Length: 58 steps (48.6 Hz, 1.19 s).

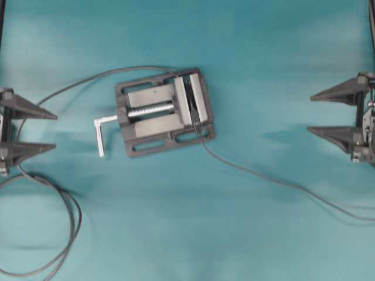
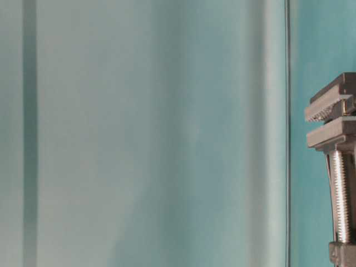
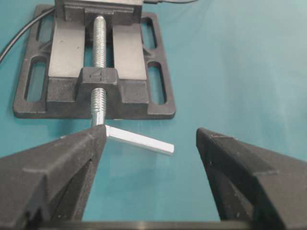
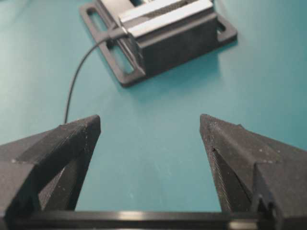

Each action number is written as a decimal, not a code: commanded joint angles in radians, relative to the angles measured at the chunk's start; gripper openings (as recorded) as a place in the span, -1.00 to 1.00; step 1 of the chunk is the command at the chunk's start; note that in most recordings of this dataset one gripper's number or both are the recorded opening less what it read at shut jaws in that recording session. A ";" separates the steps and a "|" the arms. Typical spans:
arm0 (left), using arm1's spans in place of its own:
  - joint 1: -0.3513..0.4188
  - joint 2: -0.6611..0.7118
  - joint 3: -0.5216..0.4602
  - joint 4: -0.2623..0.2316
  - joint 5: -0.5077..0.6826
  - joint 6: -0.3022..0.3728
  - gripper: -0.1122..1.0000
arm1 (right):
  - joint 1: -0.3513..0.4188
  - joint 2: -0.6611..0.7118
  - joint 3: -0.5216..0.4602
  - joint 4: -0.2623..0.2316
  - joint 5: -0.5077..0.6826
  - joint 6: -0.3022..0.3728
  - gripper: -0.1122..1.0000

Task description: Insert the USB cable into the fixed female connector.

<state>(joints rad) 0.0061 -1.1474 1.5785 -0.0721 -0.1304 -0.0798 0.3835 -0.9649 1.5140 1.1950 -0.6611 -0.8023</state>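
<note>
Overhead: ribbed silver screw through blocky grey vise.

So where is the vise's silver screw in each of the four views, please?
Overhead: the silver screw lies level, centre-left.
Table-level: upright at the right edge.
Left wrist: top left, running down to the L-shaped handle.
Right wrist: I cannot make it out.
Shared landmark: the vise, also here.
</note>
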 commanded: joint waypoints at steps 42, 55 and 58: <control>0.002 0.006 -0.012 0.003 -0.005 -0.005 0.88 | -0.002 0.005 -0.058 -0.014 0.330 -0.017 0.75; 0.002 0.008 -0.012 0.003 -0.005 -0.005 0.88 | -0.002 0.005 -0.040 -0.043 0.330 -0.052 0.75; 0.002 0.008 -0.012 0.005 -0.005 -0.005 0.88 | -0.003 0.005 -0.040 -0.060 0.330 -0.064 0.75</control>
<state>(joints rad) 0.0061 -1.1474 1.5785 -0.0721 -0.1304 -0.0798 0.3835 -0.9649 1.4864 1.1566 -0.3283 -0.8590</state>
